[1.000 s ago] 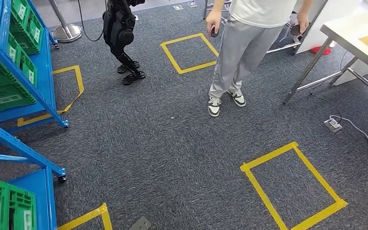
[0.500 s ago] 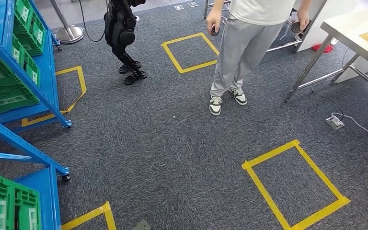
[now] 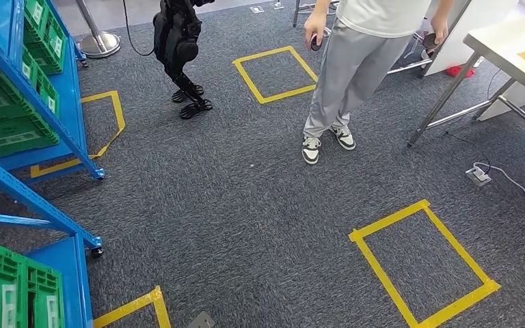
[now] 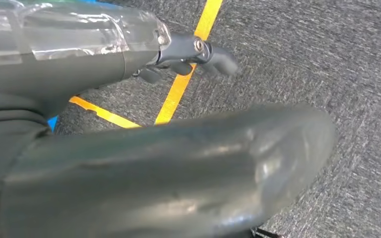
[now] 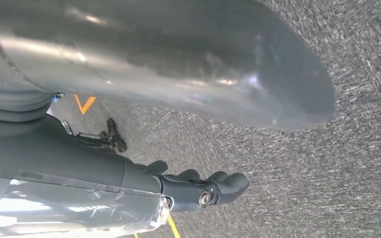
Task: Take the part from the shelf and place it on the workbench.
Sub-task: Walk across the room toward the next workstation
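Left hand (image 4: 188, 54) hanging over floor, fingers (image 4: 218, 59) loosely extended, holding nothing; right hand (image 5: 198, 188) likewise, fingers (image 5: 228, 183) slightly curled, empty.

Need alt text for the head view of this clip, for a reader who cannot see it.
Grey carpet floor marked with yellow tape squares; blue metal shelving holding green plastic crates stands at left. A person in grey trousers stands ahead beside a light wooden workbench, near a black legged robot.
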`<state>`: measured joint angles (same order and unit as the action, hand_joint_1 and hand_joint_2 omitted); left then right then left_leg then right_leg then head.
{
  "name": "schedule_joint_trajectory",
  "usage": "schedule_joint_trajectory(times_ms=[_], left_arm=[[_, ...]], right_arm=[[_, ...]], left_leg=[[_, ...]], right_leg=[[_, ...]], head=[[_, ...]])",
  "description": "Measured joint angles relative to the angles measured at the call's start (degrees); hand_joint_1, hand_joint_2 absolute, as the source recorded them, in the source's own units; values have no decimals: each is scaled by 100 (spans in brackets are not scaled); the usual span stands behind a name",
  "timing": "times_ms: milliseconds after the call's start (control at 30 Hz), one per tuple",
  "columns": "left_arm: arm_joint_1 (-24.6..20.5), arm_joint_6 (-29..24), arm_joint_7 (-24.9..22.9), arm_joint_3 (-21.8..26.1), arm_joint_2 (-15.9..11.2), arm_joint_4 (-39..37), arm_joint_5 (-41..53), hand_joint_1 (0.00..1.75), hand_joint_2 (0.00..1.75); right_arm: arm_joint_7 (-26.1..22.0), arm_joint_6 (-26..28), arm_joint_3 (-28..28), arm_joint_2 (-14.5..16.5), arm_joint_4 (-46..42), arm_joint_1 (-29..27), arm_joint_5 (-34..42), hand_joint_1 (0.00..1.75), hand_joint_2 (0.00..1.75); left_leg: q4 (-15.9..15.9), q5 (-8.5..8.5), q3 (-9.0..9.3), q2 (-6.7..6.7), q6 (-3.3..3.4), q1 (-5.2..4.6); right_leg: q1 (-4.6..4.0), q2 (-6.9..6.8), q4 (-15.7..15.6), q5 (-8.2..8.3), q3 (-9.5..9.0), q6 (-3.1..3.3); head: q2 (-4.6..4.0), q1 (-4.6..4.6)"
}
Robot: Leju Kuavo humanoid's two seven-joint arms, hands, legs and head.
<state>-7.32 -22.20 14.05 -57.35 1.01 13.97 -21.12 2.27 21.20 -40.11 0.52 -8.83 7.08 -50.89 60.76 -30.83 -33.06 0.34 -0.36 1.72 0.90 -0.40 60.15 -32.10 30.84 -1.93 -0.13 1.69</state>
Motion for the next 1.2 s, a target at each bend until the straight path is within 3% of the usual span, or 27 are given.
schedule_joint_trajectory(times_ms=[100,133,167,200,300,367,433,500,600,667,700,767,833,967,1033,1133,1167,1200], left_arm=[[-2,50,20,1,-5,-1,-20,0,0],[1,65,32,2,-7,-1,-26,0,0],[2,76,42,2,-8,-1,-30,0,0],[3,84,51,2,-10,-1,-31,0,0],[-8,99,63,1,7,2,-33,0,0],[-17,105,67,2,33,6,-33,0,0],[-14,108,69,2,50,8,-32,0,0],[-9,108,70,2,49,8,-32,0,0],[-14,107,70,2,36,7,-36,0,0],[-11,108,75,2,29,4,-41,0,0],[-10,109,81,2,27,3,-43,0,0],[-19,106,96,2,24,1,-48,0,0],[-35,98,120,2,29,4,-67,0,0],[-35,91,157,3,30,6,-122,0,0],[-36,91,161,4,32,6,-132,0,0],[-27,91,162,4,29,4,-135,0,0],[-22,91,162,4,26,3,-135,0,0],[-19,91,162,4,24,2,-135,0,0]], right_arm=[[0,-3,0,5,3,-2,-3,0,0],[0,-5,0,8,3,-6,-3,0,0],[0,-6,0,11,4,-9,-3,0,0],[0,-7,0,16,6,-12,-3,0,0],[0,-7,1,11,4,1,-4,0,0],[0,-7,2,-12,-1,10,-5,0,0],[1,-6,2,-32,-4,14,-6,0,0],[2,-6,2,-29,-4,26,-6,0,0],[5,-11,2,-4,-1,22,-6,0,0],[9,-15,2,4,3,13,-6,0,0],[10,-15,2,6,4,13,-6,0,0],[11,-15,2,8,4,19,-8,0,0],[12,-14,2,-7,-1,24,-11,0,0],[13,-15,2,-5,-2,9,-16,0,0],[14,-15,2,-2,1,-8,-17,0,0],[15,-15,2,2,3,-8,-19,0,0],[15,-15,2,5,4,-9,-19,0,0],[15,-15,2,8,6,-10,-19,0,0]], left_leg=[[-2,42,-49,4,69,-34],[-2,54,-68,2,85,-54],[-1,64,-82,-5,99,-76],[0,73,-89,-16,109,-99],[-9,111,-95,-46,118,-135],[-18,166,-134,-55,71,-117],[-50,233,-162,-57,-4,-99],[25,125,-222,-57,-48,-100],[789,-506,-489,-58,-109,-102],[1193,-731,-545,-51,-159,-86],[1140,-695,-440,-45,-180,-75],[517,-477,30,-32,-228,-41],[-36,-347,372,-48,-189,-33],[-125,-245,368,-44,53,-72],[-132,-169,311,-36,137,-67],[-128,-80,192,-33,178,-86],[-126,-58,159,-33,177,-95],[-124,-42,137,-33,175,-106]], right_leg=[[3,2,980,-602,375,-30],[1,3,1277,-726,479,-18],[-8,3,1394,-733,504,9],[-24,6,1286,-619,430,53],[-136,33,236,-62,-74,292],[-201,47,-114,62,-199,404],[-223,46,-220,131,-194,444],[-199,18,-414,270,-214,445],[-165,-7,-517,436,-104,386],[-158,-19,-457,494,38,349],[-150,-22,-412,518,112,330],[-123,-22,-279,544,265,277],[-118,-10,-137,541,386,208],[-95,20,-81,580,448,128],[-74,29,192,325,556,74],[-61,30,1217,-336,855,29],[-60,30,1439,-428,882,37],[-63,31,1458,-408,818,59]], head=[[0,18],[0,21],[0,23],[0,24],[0,16],[0,8],[0,35],[-1,67],[-1,57],[0,52],[0,52],[0,50],[0,28],[-1,38],[-1,57],[0,86],[0,91],[0,92]])
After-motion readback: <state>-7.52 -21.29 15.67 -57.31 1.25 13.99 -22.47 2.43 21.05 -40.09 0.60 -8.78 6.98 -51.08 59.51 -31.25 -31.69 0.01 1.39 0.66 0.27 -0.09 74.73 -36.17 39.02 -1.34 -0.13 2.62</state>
